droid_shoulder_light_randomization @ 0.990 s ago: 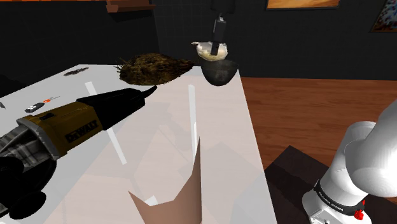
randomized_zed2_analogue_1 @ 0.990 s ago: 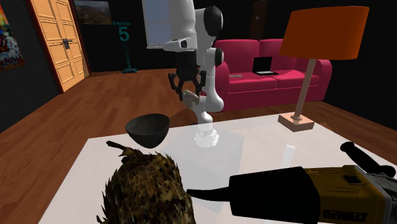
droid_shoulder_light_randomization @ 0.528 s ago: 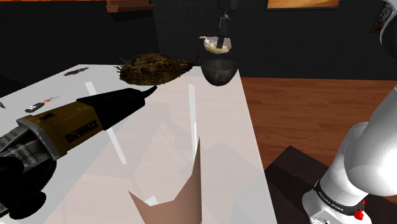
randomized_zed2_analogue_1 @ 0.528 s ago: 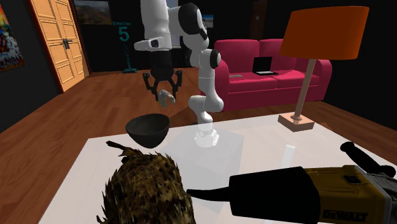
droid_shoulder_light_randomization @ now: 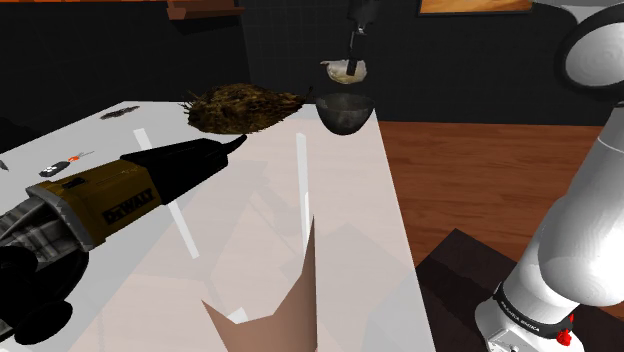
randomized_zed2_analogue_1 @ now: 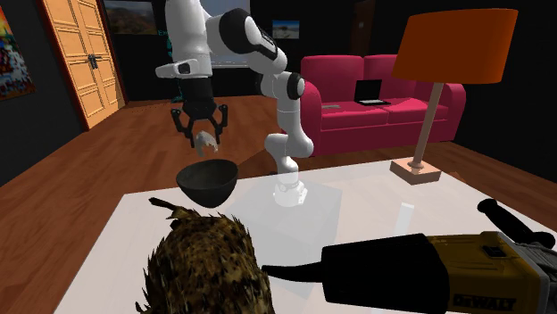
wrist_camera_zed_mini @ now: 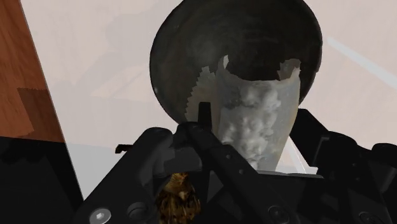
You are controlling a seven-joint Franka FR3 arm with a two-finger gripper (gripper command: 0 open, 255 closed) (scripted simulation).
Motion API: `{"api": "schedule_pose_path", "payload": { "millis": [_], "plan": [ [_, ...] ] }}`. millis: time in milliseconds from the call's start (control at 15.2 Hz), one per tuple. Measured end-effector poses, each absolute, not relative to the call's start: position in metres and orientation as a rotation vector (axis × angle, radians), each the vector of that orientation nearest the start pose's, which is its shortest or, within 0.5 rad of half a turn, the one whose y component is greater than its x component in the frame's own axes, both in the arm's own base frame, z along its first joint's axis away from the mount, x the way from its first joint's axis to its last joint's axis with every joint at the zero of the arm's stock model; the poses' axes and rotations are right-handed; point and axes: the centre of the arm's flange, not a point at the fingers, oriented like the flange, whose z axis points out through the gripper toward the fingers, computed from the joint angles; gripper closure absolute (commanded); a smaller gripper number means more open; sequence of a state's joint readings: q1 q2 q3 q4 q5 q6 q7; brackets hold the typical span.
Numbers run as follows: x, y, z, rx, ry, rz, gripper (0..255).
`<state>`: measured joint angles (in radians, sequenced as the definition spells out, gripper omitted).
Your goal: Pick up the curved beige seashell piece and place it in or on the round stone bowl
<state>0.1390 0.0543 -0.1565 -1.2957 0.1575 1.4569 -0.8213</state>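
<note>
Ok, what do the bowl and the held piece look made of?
Bowl: dark grey, mottled, faint sheen inside; looks like stone, possibly dull metal. Seashell piece: pale beige-white, bumpy matte face, jagged edge; shell-like, perhaps chalky plaster.

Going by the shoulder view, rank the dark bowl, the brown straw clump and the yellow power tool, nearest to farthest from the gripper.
The gripper holds the seashell piece.
1. Dark bowl, just beneath it.
2. Brown straw clump, left of the bowl in that view.
3. Yellow power tool, at the view's lower left, nearest the camera.
</note>
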Motion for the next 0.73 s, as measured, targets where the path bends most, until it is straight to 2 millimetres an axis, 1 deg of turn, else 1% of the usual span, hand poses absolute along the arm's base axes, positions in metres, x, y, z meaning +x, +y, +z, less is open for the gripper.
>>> {"api": "schedule_pose_path", "payload": {
  "millis": [660,726],
  "plan": [
    [0.555,0.011,0.661,-2.783,-1.228,-0.241,255],
    [0.555,0.011,0.659,-2.783,-1.228,-0.241,255]
  ]
}}
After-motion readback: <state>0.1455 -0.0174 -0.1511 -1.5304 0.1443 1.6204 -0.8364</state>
